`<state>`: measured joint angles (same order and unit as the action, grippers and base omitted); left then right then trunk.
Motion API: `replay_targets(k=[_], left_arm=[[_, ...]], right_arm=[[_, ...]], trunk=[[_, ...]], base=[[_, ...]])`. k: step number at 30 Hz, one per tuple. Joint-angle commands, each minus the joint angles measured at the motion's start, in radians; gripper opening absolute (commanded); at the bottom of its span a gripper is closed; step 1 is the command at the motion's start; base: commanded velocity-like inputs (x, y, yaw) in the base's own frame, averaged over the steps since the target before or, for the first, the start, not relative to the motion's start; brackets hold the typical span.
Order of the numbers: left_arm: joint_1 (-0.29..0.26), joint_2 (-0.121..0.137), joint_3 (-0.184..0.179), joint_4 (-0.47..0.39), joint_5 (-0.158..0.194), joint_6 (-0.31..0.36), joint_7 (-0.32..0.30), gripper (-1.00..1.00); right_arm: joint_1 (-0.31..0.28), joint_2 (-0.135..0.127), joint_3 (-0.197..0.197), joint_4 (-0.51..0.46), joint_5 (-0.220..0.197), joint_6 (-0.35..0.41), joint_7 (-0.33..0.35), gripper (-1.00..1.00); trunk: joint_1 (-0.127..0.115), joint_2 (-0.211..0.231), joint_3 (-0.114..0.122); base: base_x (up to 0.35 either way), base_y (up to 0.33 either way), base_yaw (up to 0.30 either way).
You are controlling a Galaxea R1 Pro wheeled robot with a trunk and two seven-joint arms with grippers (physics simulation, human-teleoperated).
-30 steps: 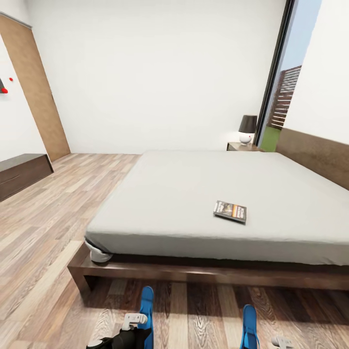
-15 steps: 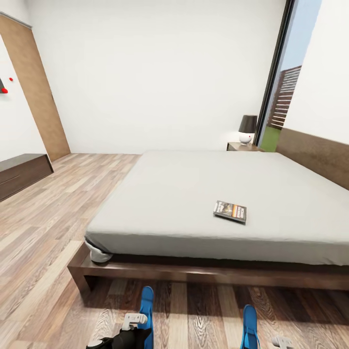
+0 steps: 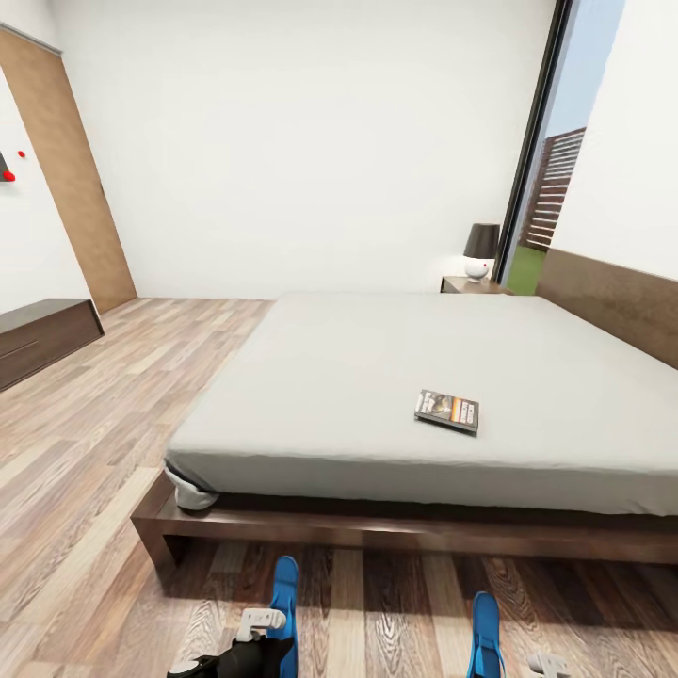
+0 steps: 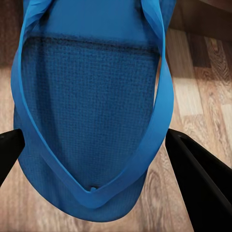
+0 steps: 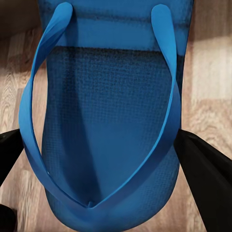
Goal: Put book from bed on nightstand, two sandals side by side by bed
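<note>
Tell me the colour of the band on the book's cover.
Orange, beside a grey-and-dark picture; the book shows best in the head view, lying on the bed.

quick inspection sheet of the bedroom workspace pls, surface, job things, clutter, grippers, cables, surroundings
surface: wood plank floor in front of the bed.
job's things: book flat on the mattress; two blue sandals held above the floor by the bed's near edge, apart; nightstand beyond the bed.
clutter: lamp on the nightstand.
grippers: left gripper and right gripper each have jaws closed, holding a sandal.
cables: nothing seen.
surroundings: low dark cabinet, wooden door, tall window.
</note>
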<state>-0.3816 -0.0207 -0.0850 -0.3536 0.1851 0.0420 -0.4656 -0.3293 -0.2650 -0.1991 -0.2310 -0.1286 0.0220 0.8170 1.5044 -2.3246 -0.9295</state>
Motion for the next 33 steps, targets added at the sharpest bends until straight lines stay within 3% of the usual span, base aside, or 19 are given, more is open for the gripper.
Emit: replay_targets(k=[1,6,9,12,13,16,18,21,29,33], left_arm=[[0.000,0.001,-0.005,-0.001,0.010,0.004,0.001,-1.00],[0.000,0.002,-0.002,-0.001,0.009,0.006,0.008,-1.00],[0.000,0.005,0.001,-0.003,0.008,0.008,0.076,-1.00],[-0.004,0.006,0.001,-0.008,0.007,0.013,0.302,-1.00],[-0.008,0.005,0.000,-0.010,0.006,0.015,0.407,-1.00],[-0.013,0.005,-0.001,-0.017,0.002,0.016,0.579,-1.00],[-0.015,0.008,-0.002,-0.028,0.000,0.017,0.625,-1.00],[-0.023,0.017,-0.002,-0.049,-0.002,0.034,0.667,-1.00],[-0.029,0.028,-0.004,-0.051,-0.002,0.070,0.671,-1.00],[-0.029,0.058,-0.001,-0.053,0.003,0.072,0.651,-1.00]], right_arm=[[-0.001,0.000,0.001,0.001,-0.008,0.003,0.004,-1.00],[-0.001,-0.003,0.001,0.001,-0.008,0.003,0.002,-1.00],[-0.001,-0.006,0.000,0.001,-0.008,0.003,0.002,-1.00],[-0.001,-0.009,0.000,0.001,-0.009,0.003,0.003,-1.00],[-0.001,-0.009,0.000,0.001,-0.009,0.004,0.003,-1.00],[-0.001,-0.009,-0.001,0.000,-0.009,0.004,0.003,-1.00],[-0.001,-0.009,-0.001,0.000,-0.009,0.004,0.004,-1.00],[-0.001,-0.010,-0.001,0.000,-0.009,0.004,0.004,-1.00],[-0.001,-0.010,-0.002,0.000,-0.009,0.004,0.006,-1.00],[-0.001,-0.010,0.000,0.000,-0.009,0.004,0.006,-1.00]], trunk=[[0.000,0.000,-0.001],[0.000,0.000,-0.001],[0.000,0.000,-0.001],[0.000,0.000,-0.001],[0.000,0.000,-0.001],[0.000,0.000,-0.001],[0.000,0.000,-0.001],[0.000,0.000,-0.001],[0.000,0.000,-0.001],[0.000,0.000,-0.001]], base=[[0.000,0.000,0.000],[0.000,0.000,0.000],[0.000,0.000,0.000],[0.000,0.000,0.000],[0.000,0.000,0.000],[0.000,0.000,0.000],[0.000,0.000,0.000],[0.000,0.000,0.000],[0.000,0.000,0.000],[0.000,0.000,0.000]])
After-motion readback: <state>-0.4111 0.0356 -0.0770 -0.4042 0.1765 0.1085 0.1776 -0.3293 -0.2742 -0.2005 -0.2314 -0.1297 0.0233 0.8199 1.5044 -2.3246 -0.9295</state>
